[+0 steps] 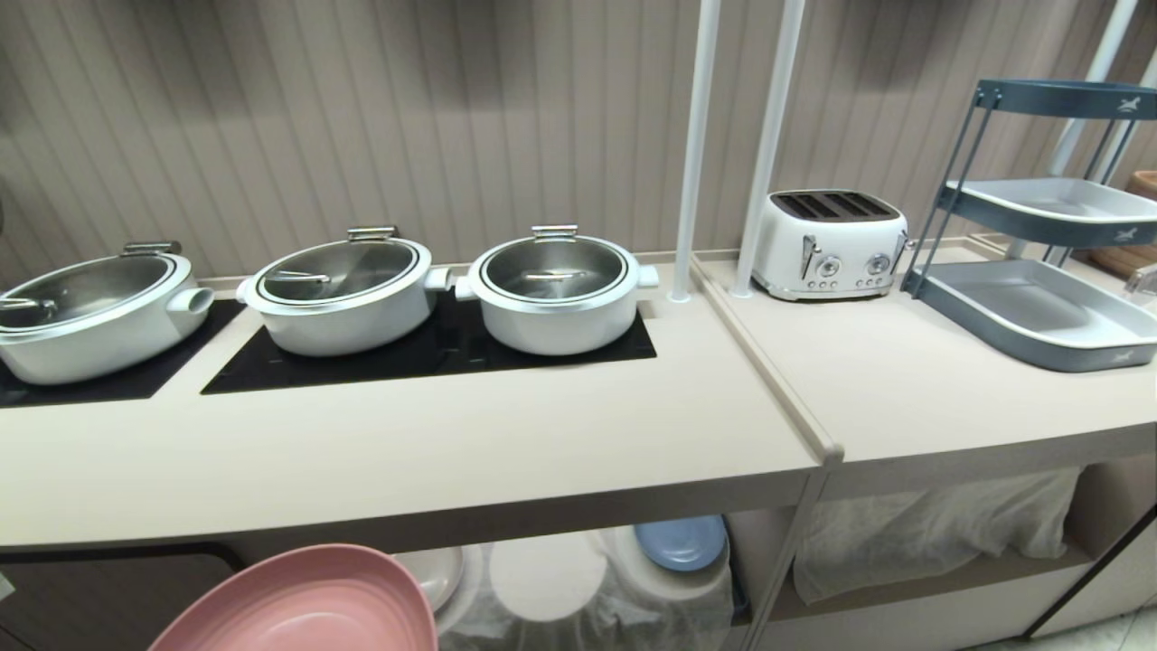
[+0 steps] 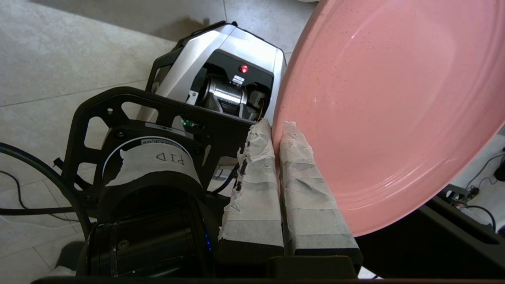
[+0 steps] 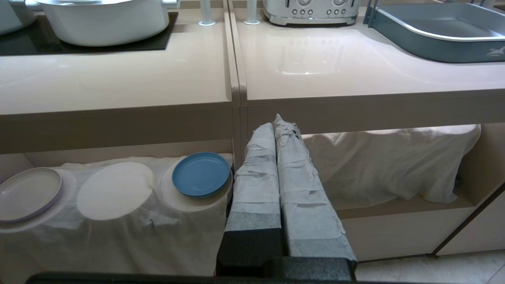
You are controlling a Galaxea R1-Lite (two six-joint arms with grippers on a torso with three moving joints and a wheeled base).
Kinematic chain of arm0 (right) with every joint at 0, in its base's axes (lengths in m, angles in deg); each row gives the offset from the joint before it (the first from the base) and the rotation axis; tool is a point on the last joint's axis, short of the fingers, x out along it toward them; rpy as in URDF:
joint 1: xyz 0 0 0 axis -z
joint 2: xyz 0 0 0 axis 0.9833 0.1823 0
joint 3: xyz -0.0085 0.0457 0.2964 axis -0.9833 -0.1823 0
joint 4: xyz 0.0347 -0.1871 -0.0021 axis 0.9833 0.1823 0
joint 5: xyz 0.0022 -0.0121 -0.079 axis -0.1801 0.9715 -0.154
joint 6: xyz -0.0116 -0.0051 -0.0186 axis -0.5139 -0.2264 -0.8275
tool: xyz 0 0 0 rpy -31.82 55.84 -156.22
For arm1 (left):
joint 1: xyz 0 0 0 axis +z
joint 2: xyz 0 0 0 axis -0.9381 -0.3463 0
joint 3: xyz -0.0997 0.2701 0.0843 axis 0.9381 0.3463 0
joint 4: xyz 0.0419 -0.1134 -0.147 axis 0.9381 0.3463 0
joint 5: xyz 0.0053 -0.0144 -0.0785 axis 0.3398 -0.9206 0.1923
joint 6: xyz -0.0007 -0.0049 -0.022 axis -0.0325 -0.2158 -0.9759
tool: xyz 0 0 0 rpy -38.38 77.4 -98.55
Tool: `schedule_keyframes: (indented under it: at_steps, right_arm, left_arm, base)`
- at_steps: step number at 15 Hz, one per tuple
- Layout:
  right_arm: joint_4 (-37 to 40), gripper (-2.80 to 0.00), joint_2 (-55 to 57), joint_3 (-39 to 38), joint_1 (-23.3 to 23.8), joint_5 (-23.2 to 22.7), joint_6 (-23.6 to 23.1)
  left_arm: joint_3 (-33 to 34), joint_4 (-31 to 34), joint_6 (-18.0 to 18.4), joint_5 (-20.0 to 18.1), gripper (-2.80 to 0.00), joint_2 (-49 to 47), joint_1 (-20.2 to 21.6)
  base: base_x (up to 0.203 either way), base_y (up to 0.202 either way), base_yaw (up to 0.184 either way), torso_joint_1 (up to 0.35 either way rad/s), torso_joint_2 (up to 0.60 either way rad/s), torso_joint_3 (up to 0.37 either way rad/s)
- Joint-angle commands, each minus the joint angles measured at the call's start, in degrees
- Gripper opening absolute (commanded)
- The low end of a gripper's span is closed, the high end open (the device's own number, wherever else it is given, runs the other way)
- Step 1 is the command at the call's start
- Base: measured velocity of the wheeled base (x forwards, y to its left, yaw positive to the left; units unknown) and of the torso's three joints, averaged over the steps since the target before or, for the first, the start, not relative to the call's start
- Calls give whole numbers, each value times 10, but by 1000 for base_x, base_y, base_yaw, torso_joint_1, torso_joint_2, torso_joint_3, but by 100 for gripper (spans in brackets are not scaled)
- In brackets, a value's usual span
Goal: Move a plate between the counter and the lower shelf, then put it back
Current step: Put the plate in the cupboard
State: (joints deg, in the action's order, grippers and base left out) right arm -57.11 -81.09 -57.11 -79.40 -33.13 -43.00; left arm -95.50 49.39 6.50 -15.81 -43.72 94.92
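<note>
- Left gripper (image 2: 276, 128): tape-wrapped fingers (image 2: 256, 189) clamped on the rim of the pink plate (image 2: 386, 118), one finger on each face of the rim.
- Pink plate: held in the air, tilted, below and in front of the counter's front edge; visible at the lower left of the head view (image 1: 307, 601). Not resting on the counter or the lower shelf.
- Beneath the left gripper in its wrist view: robot base (image 2: 221, 75) with a red indicator light, black cables, tiled floor (image 2: 59, 59).
- Right gripper (image 3: 278, 126): tape-wrapped fingers (image 3: 256, 177) pressed together, holding nothing, pointed toward the joint between the two worktops at shelf height.
- Counter (image 1: 434, 434): pale beige, bearing black hob panels (image 1: 425, 357) with three white lidded pots (image 1: 556, 289) in a row.
- Lower shelf (image 3: 118, 154): white cloth (image 3: 118, 221) formed into three round mounds. Blue plate (image 3: 201, 174) on the mound nearest the divider, cream plate (image 3: 27, 193) on the farthest mound, middle mound (image 3: 114, 189) bare.
- Adjacent worktop (image 1: 922, 380): white toaster (image 1: 832, 242) and a grey-blue tiered tray rack (image 1: 1039, 307).
- Alcove under adjacent worktop: lumpy white cloth (image 3: 390, 161).
</note>
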Motion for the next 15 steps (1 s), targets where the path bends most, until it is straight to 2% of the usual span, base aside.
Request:
schedule_keyframes:
  at_steps: [1, 15]
  right_arm:
    - [0, -280, 0, 0, 0, 0, -1]
    - [0, -280, 0, 0, 0, 0, 3]
  left_arm:
    - [0, 3, 0, -2, -280, 3, 0]
    - [2, 3, -1, -5, -280, 3, 1]
  base:
    - [0, 0, 0, 0, 0, 0]
    - [0, 0, 0, 0, 0, 0]
